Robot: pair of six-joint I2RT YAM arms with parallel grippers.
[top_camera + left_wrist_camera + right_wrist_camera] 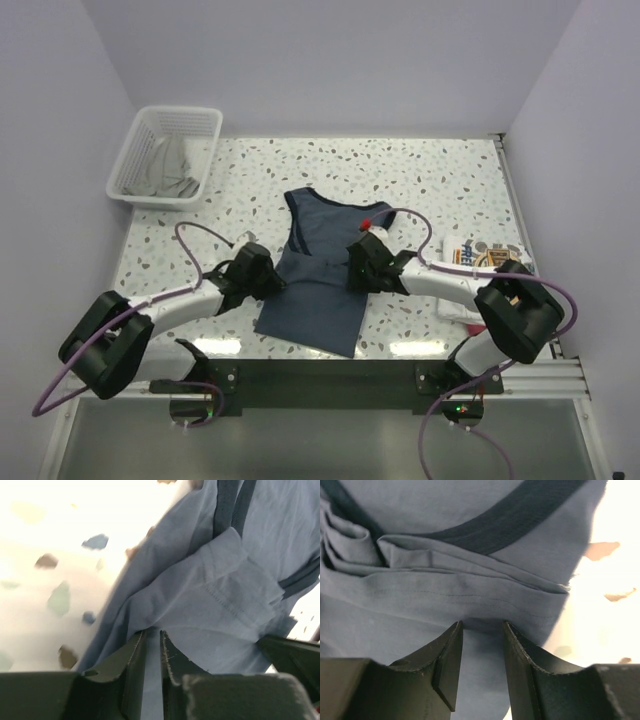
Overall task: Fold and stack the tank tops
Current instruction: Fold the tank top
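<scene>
Between opening grippers (268,282) (352,272), blue tank top (320,290), basket (165,155) far-left, white top (470,255) right.

You're looking at a speckled terrazzo-patterned table (450,180), brightly lit, boxed in by plain pale lavender walls (350,60) on three sides (glare whitens spots along the near edge). A white mesh basket (166,155) occupies its far-left corner.

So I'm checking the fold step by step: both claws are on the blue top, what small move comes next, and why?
Probably let go of the cloth and move both empty claws up toward the straps. The left claw is opening on the blue top at its left edge, and the right claw has its fingers apart over the right edge. The lower half lies flat on the table.
</scene>
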